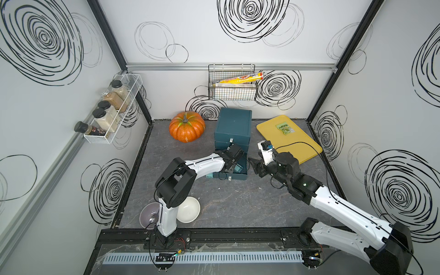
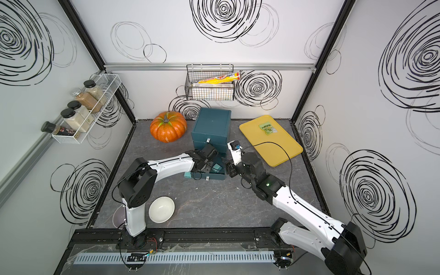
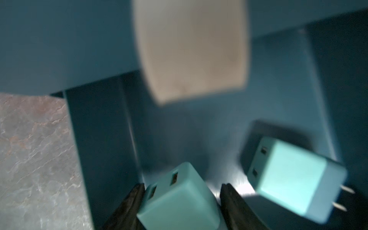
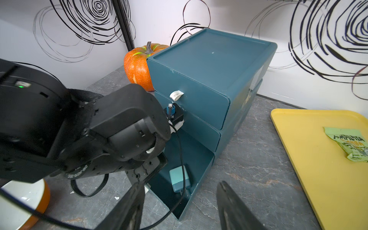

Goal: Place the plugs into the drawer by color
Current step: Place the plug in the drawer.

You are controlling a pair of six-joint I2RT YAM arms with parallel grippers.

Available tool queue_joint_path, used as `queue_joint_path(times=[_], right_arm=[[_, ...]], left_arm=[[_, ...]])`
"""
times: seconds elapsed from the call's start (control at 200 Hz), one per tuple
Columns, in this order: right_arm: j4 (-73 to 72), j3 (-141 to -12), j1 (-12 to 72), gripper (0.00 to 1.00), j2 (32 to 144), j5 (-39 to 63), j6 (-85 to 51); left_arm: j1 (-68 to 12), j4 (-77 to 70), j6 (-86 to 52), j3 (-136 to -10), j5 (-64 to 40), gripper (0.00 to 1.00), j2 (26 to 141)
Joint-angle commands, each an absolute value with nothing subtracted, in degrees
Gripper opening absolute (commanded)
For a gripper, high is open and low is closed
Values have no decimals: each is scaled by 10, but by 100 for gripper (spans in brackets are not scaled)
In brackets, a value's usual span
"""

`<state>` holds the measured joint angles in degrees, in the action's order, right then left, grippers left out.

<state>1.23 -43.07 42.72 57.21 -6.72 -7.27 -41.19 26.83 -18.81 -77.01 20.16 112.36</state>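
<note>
Teal sorting is midway: one plug [image 3: 294,179] lies in the open drawer [image 3: 99,139], a second plug [image 3: 179,205] sits between the left end effector's [image 3: 182,187] fingers, grip unclear; the right end effector [image 4: 181,184] gapes empty.

Green packet [image 4: 347,143]: dark block lettering on its face, lying on the yellow tray [image 4: 310,179] — the letters show upside down and creased in the right wrist view, and no word can be made out with certainty.
Yellow box [image 1: 240,78]: red print along its long side, in the wire basket [image 1: 232,95] on the back wall — too small to read in both top views.
Spice bottle [image 1: 91,129]: dark label with a red mark, in the white rack [image 1: 100,141]; illegible.
Left arm's joint [image 4: 76,173]: short white code on the black housing, upside down, characters unclear.
</note>
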Motion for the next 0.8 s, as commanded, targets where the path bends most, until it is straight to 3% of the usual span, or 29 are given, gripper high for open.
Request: queue_joint_path(times=[0.0, 0.12, 0.275, 0.375, 0.791], right_arm=[[3, -432, 428, 62, 579, -75, -75], [6, -435, 428, 62, 586, -74, -74], [7, -436, 428, 62, 587, -76, -73], [7, -435, 428, 62, 588, -79, -73], [7, -435, 428, 62, 588, -82, -73]], left_arm=[[-409, 286, -182, -779, 187, 49, 1135], [-407, 283, -184, -776, 189, 57, 1132], [-405, 281, -181, -776, 183, 60, 1135], [-404, 278, -182, -775, 176, 70, 1136], [-423, 287, -211, -791, 207, 79, 1090]])
